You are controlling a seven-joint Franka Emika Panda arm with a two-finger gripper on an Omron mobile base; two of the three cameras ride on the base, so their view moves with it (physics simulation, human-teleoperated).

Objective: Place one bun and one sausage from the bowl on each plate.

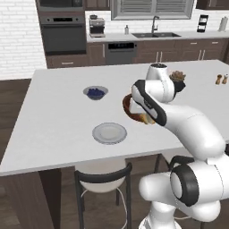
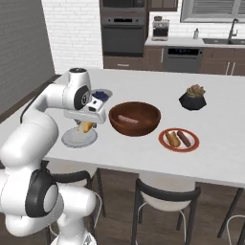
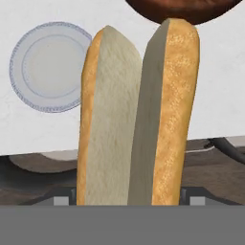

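Jaws clamped on bun (image 3: 136, 119), split open lengthwise, pale crumb facing camera, golden crust on outer sides; fills centre of hand view top to bottom. Finger tips visible on either side of bun, and bun sits right between them, so held.

Right base view: gripper (image 2: 86, 123) at centre left of frame w/ bun hanging under it, in the air beside grey-white plate (image 2: 72, 140) on table (image 2: 220, 95). Hand view: same plate at upper left, bun beside it in frame.

Dark-brown wooden bowl (image 2: 134, 118) at centre of right base view, just right of gripper, one sausage (image 2: 128, 118) lying inside. Red-rimmed plate (image 2: 178, 139) at centre right, near bowl, w/ bun and sausage side by side on it.

Small grey-blue berry bowl (image 1: 95, 92) at upper centre-left of left base view, apart from plate below it. Dark pot w/ plant (image 2: 193, 98) at upper right of right base view. Stool (image 2: 165, 203) under table edge, lower centre.
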